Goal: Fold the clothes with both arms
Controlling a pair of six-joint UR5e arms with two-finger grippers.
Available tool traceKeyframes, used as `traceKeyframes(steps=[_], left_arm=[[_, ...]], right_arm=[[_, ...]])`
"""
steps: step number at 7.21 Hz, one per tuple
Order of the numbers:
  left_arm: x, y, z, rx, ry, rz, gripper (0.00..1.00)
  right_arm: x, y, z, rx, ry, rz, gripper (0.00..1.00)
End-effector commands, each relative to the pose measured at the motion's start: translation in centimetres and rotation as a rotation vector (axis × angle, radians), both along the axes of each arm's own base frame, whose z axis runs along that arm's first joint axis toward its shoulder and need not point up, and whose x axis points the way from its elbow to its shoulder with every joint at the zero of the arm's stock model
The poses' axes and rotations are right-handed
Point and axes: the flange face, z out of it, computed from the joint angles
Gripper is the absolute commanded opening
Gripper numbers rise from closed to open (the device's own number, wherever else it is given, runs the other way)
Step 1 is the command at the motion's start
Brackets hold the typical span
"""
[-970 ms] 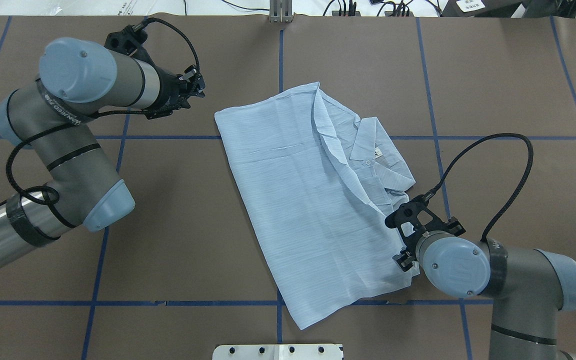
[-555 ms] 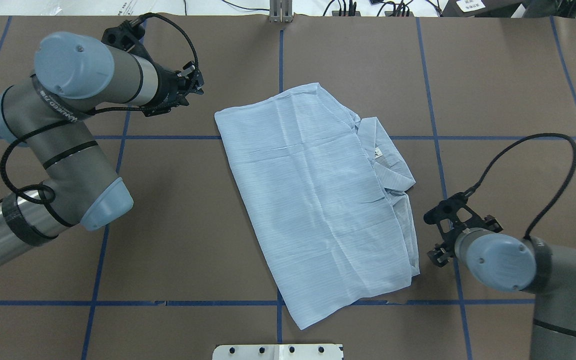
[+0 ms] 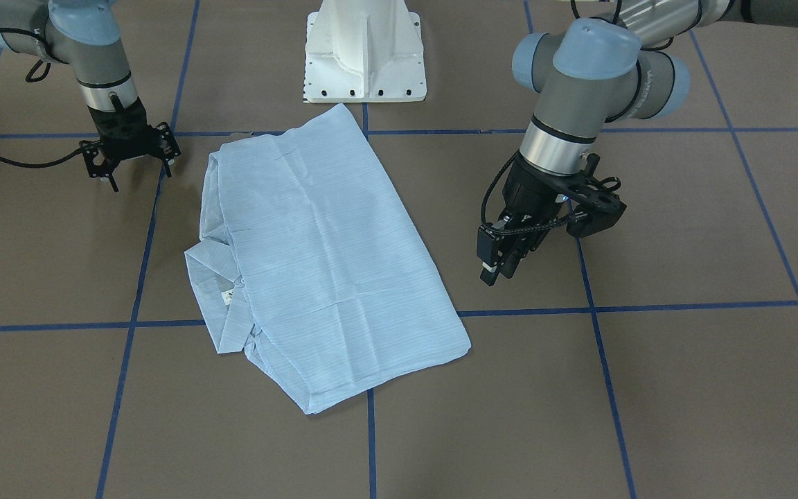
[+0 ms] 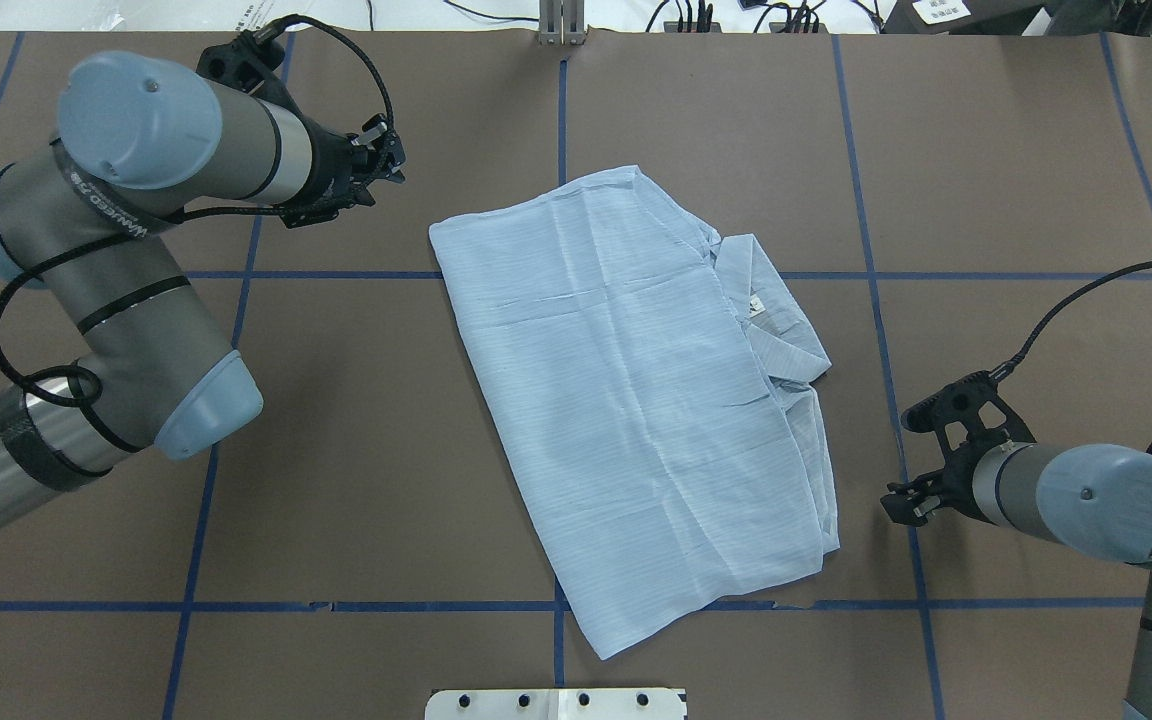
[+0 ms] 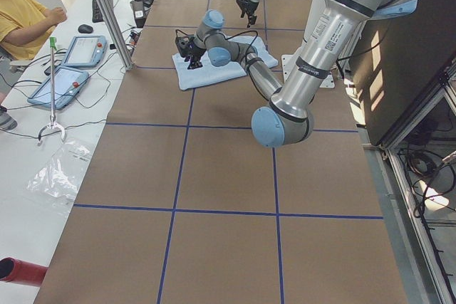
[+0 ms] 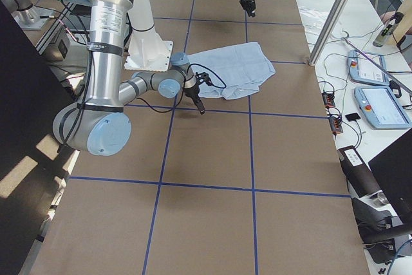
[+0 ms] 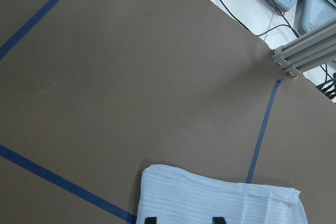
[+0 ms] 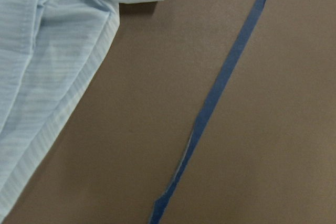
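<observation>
The light-blue striped shirt [image 4: 626, 400] lies folded flat in the middle of the table, its collar and neck label [image 4: 756, 305] showing at its right edge. It also shows in the front view [image 3: 316, 256]. My left gripper [image 4: 394, 165] hangs open and empty above the table, apart from the shirt's far left corner. In the left wrist view the shirt's corner [image 7: 220, 200] lies just beyond its two spread fingertips [image 7: 150, 219]. My right gripper [image 4: 898, 505] is open and empty, low over the table just right of the shirt's edge [image 8: 47, 51]. It also shows in the front view [image 3: 137, 173].
The brown table surface [image 4: 1016, 150] carries a grid of blue tape lines [image 4: 876, 300]. The white pedestal base [image 3: 364, 62] stands at the robot's side of the table. A metal post [image 4: 561, 25] stands at the far edge. Operators' tablets [image 6: 380, 104] lie beyond that edge.
The raised shirt flap has dropped flat over the shirt front. My right gripper has let it go and drawn away to the right. My left arm has risen slightly.
</observation>
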Motion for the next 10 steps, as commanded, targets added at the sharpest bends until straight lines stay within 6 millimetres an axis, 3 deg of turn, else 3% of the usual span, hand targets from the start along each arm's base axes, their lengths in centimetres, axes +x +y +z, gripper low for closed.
traceKeyframes(steps=[1, 4, 7, 10], left_arm=[[-0.4, 0.4, -0.5, -0.005, 0.009, -0.005, 0.46], [-0.6, 0.7, -0.9, 0.002, 0.016, -0.005, 0.46], [-0.6, 0.8, -1.1, 0.005, 0.019, -0.003, 0.46], [-0.6, 0.8, -1.1, 0.007, 0.020, -0.005, 0.46]], right_arm=[[-1.2, -0.6, -2.4, -0.049, -0.087, 0.074, 1.00], [-3.2, 0.1, -5.6, -0.451, -0.351, 0.409, 1.00], [-4.9, 1.9, -6.2, -0.783, -0.485, 0.688, 0.99], [-6.4, 3.9, -6.2, -0.874, -0.495, 0.748, 0.98]])
